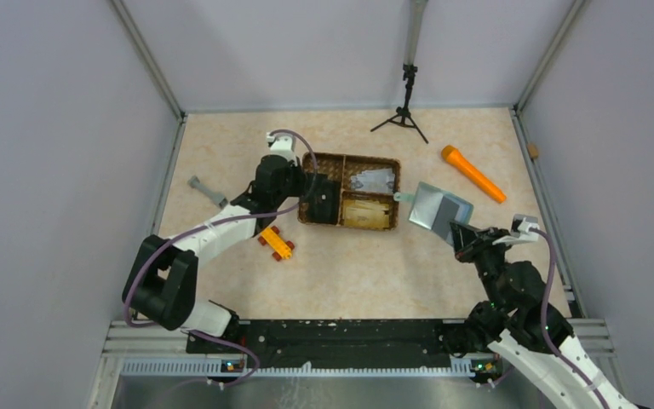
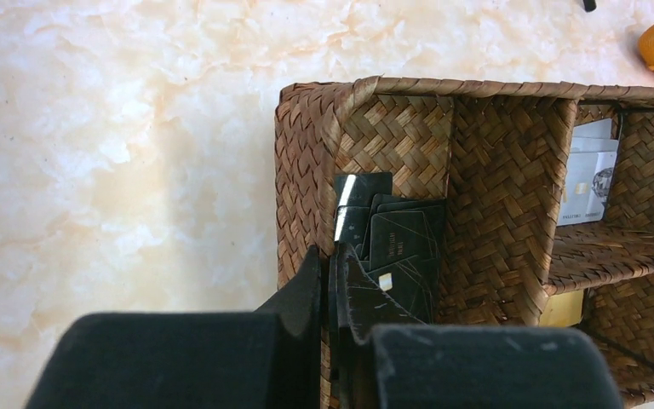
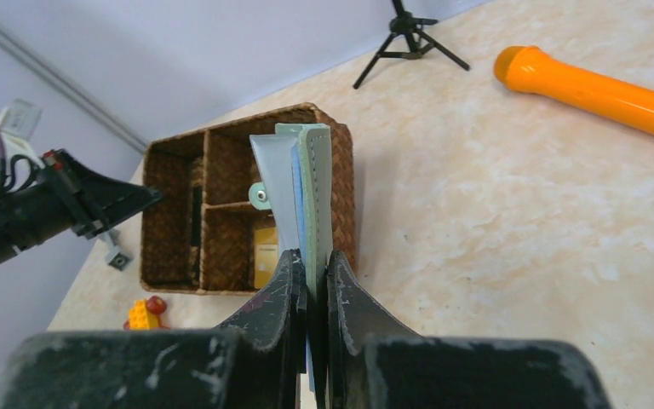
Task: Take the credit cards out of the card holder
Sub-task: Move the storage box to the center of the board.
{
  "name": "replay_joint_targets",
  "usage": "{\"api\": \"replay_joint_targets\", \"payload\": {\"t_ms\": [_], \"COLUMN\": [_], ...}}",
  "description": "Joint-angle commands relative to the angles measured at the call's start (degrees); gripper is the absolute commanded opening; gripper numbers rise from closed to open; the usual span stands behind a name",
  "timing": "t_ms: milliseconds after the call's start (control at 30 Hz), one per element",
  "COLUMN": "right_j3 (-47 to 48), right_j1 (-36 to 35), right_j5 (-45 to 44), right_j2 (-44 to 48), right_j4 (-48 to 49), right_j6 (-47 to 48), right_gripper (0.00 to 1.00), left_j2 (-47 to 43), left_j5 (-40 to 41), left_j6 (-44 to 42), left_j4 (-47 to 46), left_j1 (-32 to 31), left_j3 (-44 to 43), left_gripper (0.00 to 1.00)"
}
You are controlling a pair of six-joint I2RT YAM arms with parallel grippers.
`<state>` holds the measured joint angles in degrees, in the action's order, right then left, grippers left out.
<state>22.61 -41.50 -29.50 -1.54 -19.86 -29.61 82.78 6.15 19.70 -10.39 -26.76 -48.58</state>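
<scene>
basket [image 2: 306,153]: left compartment holds dark cards [image 2: 404,239], another holds pale cards [image 2: 588,179]. left gripper [image 2: 328,277] is closed at the basket's left wall; right gripper [image 3: 311,264] clamps the card holder [image 3: 313,170].

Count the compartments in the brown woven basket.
3. The basket's left one holds dark cards, the far right one pale cards, the near right one a yellowish card. None looks hidden.
</scene>
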Motion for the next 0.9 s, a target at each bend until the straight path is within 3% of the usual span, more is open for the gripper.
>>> {"api": "replay_joint_targets", "payload": {"t_ms": [0,167,300,533,567,633,667,767,867], "right_j3": [2.70,2.64,3.49,4.88,4.85,4.86,4.82,4.62,4.18], "right_j1": [-0.08,-0.07,-0.07,-0.08,-0.08,-0.08,-0.01,-0.08,-0.08], "right_j5": [-7.01,-6.60,-4.46,-2.65,-2.18,-0.33,0.91,4.02,7.08], "right_j2": [0.80,0.81,-0.90,-2.16,-2.15,-2.45,-2.75,-4.00,-6.07], "right_j4": [-0.64,1.44,4.01,4.51,4.84,5.41,5.67,6.00,7.17], "right_j6": [-2.28,-1.62,-0.40,0.15,0.34,0.66,0.76,-0.16,-1.45], "right_gripper": [0.00,0.00,0.00,0.00,0.00,0.00,0.00,0.00,0.00], "left_j2": [-0.94,4.12,13.74,27.45,29.46,31.94,32.09,28.04,20.39], "left_j5": [0.93,-3.12,-9.86,-15.82,-16.78,-17.81,-17.68,-14.52,-10.73], "left_j6": [-1.06,0.05,3.98,5.64,5.75,5.87,5.69,4.63,2.66], "left_j4": [-11.18,-8.75,2.13,7.20,8.70,13.17,14.22,13.25,14.49], "left_j1": [-1.18,-1.88,-1.96,-3.87,-4.10,-4.28,-4.30,-4.31,-4.18], "left_j3": [-0.81,-6.03,-18.22,-35.39,-38.26,-42.83,-43.59,-39.95,-35.08], "left_gripper": [0.00,0.00,0.00,0.00,0.03,0.34,0.44,0.64,0.77]}}
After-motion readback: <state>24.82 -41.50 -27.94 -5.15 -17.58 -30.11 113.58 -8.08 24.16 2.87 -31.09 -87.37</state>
